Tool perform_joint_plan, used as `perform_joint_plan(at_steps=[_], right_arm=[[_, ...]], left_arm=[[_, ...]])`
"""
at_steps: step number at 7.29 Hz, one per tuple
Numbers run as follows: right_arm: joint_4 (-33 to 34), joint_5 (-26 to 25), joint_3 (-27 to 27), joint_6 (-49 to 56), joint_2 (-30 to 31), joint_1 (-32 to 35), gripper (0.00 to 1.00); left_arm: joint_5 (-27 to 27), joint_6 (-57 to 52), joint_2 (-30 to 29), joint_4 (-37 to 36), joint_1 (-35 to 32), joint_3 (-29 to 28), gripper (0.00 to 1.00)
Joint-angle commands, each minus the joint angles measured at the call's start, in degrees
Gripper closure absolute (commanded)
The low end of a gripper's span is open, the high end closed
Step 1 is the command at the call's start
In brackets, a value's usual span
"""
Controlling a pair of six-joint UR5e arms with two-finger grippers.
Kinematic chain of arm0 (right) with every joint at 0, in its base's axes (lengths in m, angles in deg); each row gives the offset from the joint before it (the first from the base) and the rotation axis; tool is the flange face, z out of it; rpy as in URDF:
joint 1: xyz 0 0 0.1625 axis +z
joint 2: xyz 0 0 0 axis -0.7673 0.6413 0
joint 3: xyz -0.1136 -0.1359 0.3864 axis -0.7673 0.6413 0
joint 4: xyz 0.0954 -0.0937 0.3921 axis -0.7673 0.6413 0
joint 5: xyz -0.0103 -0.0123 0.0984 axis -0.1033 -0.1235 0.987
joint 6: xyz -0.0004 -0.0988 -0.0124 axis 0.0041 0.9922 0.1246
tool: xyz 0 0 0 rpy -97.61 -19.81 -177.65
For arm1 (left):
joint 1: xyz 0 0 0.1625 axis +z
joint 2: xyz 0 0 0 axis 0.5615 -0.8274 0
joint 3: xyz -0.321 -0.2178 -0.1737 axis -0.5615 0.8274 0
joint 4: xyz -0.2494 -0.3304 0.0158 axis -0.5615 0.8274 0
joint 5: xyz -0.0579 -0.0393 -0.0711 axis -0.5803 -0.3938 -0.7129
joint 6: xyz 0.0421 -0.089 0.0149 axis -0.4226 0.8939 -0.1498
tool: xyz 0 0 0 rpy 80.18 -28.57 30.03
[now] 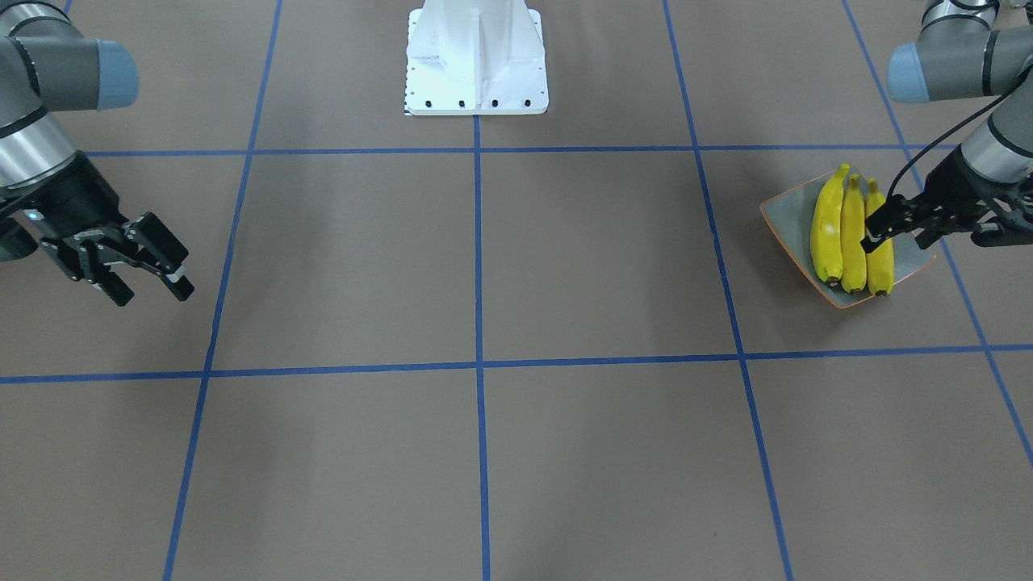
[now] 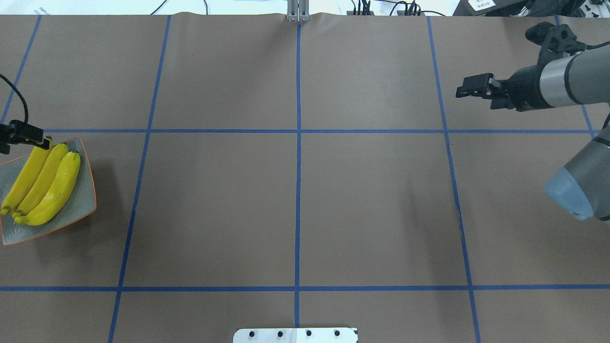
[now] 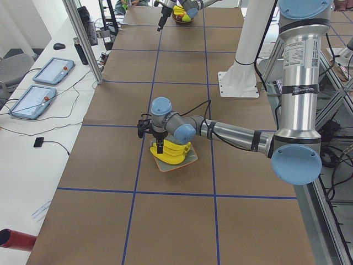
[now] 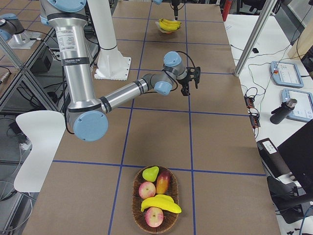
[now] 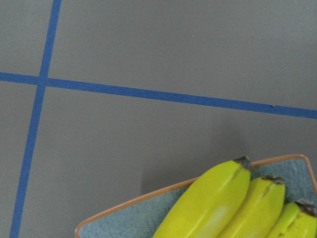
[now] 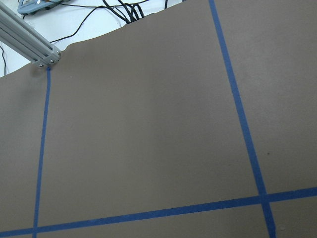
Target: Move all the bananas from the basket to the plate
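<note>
Three yellow bananas lie side by side on the grey-green plate with its orange rim, at the table's end on my left. My left gripper hangs open over the plate. Its fingers hover well above the outermost banana and do not touch it. The left wrist view shows the bananas' dark tips and the plate's edge. One more banana lies in the wicker basket at the table's opposite end. My right gripper is open and empty, raised over bare table.
The basket also holds apples, a pear and a reddish fruit. The white robot base stands at mid-table on my side. Blue tape lines grid the brown table. Tablets and cables lie on a side bench.
</note>
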Motion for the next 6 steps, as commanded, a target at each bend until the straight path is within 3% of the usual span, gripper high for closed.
perform_joint_plan(at_steps=[1,3,5,6], right_arm=[[0.1,8.6,3.9,11.1,5.1,10.2,0.00],[0.2,19.5,13.8,28.6,8.8,24.6,0.00],[0.6,18.0,18.5,39.5,14.9,30.8,0.00],[0.8,13.7,18.7,46.2,19.9,31.4,0.00]], left_arm=[[-1.7,7.5,-6.0,-0.1,0.0,0.4,0.00],[-3.6,9.4,-7.1,0.6,0.1,1.4,0.00],[-3.7,15.0,-9.2,0.5,0.2,1.6,0.00],[-3.7,16.3,-9.5,0.5,0.2,1.6,0.00]])
